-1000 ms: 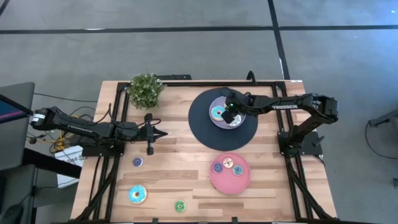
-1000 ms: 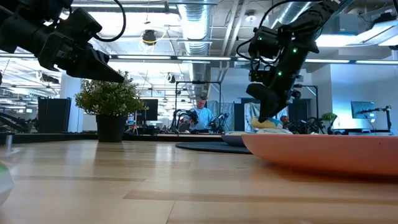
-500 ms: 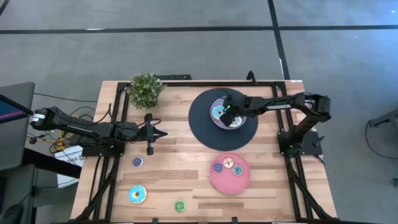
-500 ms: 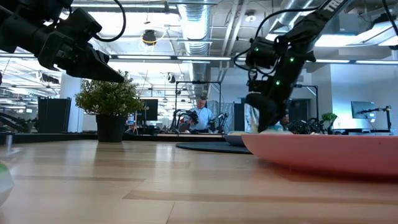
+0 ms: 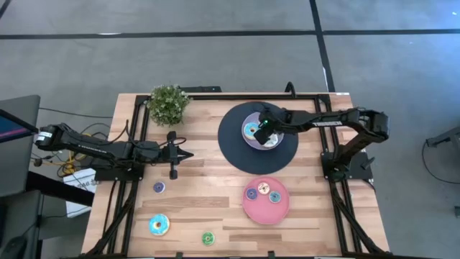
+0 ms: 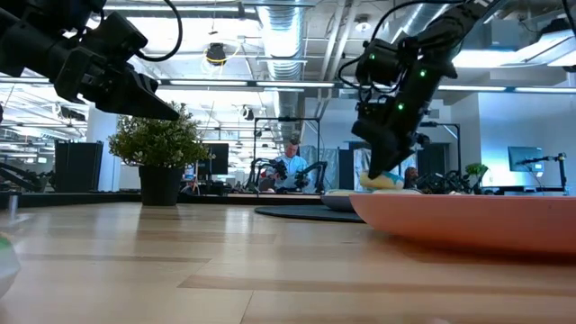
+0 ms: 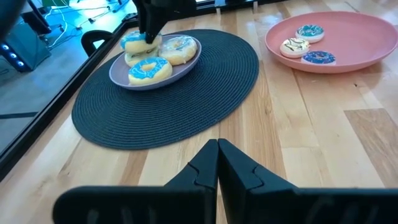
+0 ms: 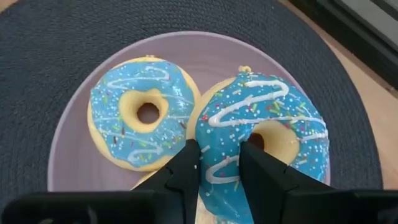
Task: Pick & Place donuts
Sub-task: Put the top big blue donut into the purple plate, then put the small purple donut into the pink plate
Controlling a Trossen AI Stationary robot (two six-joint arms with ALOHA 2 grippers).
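Blue icing marks the donut (image 8: 261,134) that the right claw (image 8: 219,168) is clamped on: its two dark fingers (image 8: 186,168) pinch one side of the ring, one finger on the outer edge and one at the hole. The donut sits tilted over the lavender plate (image 8: 68,155), leaning against a second blue-iced donut (image 8: 140,112) that lies flat on the plate. In the left wrist view a third ring with pale icing (image 7: 177,50) also lies on this plate.

In the high view the lavender plate (image 5: 246,119) rests on the black woven disc (image 5: 233,147), which lies at about one o'clock from the middle of the pale wooden worktop (image 5: 208,194). The right arm reaches in from three o'clock to the plate.

A pink plate (image 5: 284,208) lies at about five o'clock from the disc, just beside it. It carries three small donuts (image 5: 251,193), two with blue icing and one white.

Three more donuts lie loose on the worktop toward seven o'clock: a small purple one (image 5: 159,187), a larger blue one (image 5: 159,225) and a small green one (image 5: 208,238).

The left claw (image 5: 188,156) is clenched shut with nothing in it, hovering at about nine o'clock from the disc, well apart from every donut. A potted plant (image 5: 169,104) stands at the worktop's eleven o'clock corner. In the low view, a person (image 6: 290,166) is seen in the room beyond.
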